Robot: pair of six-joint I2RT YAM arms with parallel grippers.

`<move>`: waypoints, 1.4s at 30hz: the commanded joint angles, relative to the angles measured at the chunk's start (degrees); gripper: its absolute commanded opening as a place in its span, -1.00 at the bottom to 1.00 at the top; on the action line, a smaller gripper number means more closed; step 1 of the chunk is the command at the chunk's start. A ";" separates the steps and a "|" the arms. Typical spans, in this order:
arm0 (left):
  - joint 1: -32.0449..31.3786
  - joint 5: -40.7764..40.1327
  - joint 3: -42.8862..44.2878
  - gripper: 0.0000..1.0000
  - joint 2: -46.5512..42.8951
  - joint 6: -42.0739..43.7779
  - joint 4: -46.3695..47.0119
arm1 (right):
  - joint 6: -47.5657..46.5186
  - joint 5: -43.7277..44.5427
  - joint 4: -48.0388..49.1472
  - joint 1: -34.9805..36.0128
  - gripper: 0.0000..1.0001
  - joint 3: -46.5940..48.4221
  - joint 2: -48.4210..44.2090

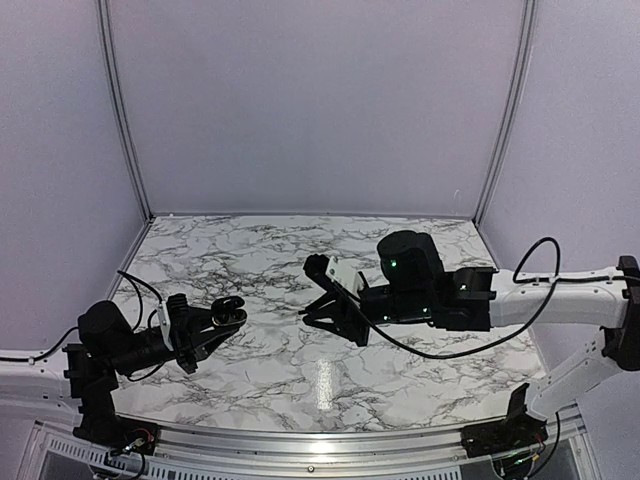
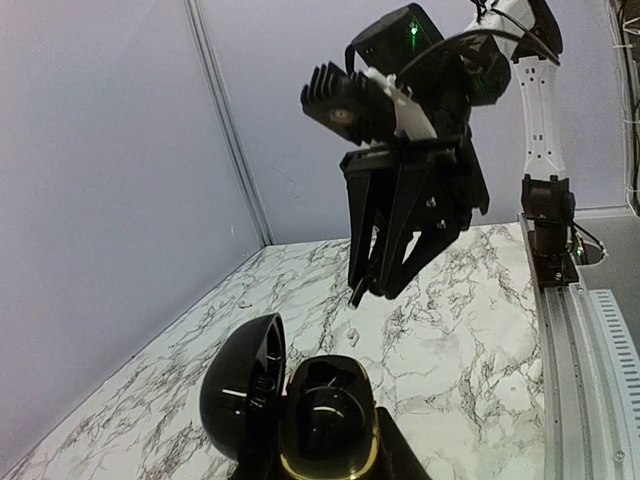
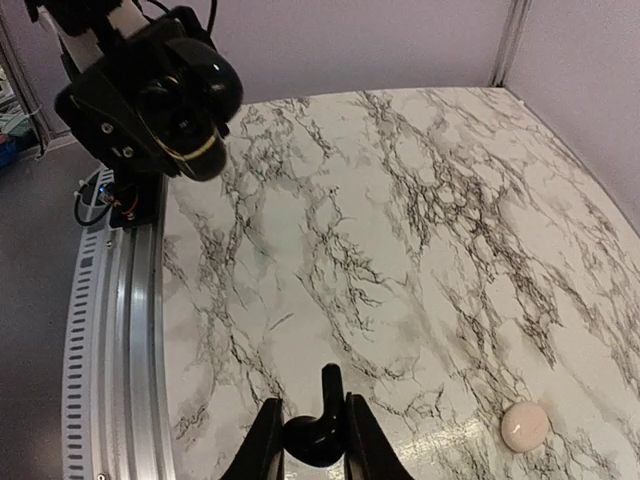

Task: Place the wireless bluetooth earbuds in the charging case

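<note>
No writing to read

No letter, number, brand mark or label is legible in any of the three views. Any print on the marble table (image 1: 270, 370) or on the dark arm housings above it is too small or blurred to make out.

Tabletop (image 3: 400, 250) open below right end effector (image 3: 312, 425); cream pebble (image 3: 524, 427) lies near.

Left gripper (image 1: 222, 320) holds the case (image 2: 325, 415), right gripper (image 3: 313, 452) an earbud (image 3: 318, 425) (a lump (image 3: 524, 427), perhaps, on the table (image 3: 400, 250)).
</note>
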 commanded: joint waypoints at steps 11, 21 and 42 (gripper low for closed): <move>-5.58 0.18 3.76 -1.00 3.47 10.21 -6.05 | -8.33 -4.17 -23.43 8.01 -0.75 17.06 -0.69; -7.78 -2.24 5.00 -1.00 4.37 12.08 -7.52 | -10.20 -3.18 -27.98 10.65 -0.76 21.80 3.93; -10.28 -7.66 7.54 -1.00 7.24 16.06 -8.55 | -6.30 3.44 -29.26 11.21 -0.76 26.62 9.27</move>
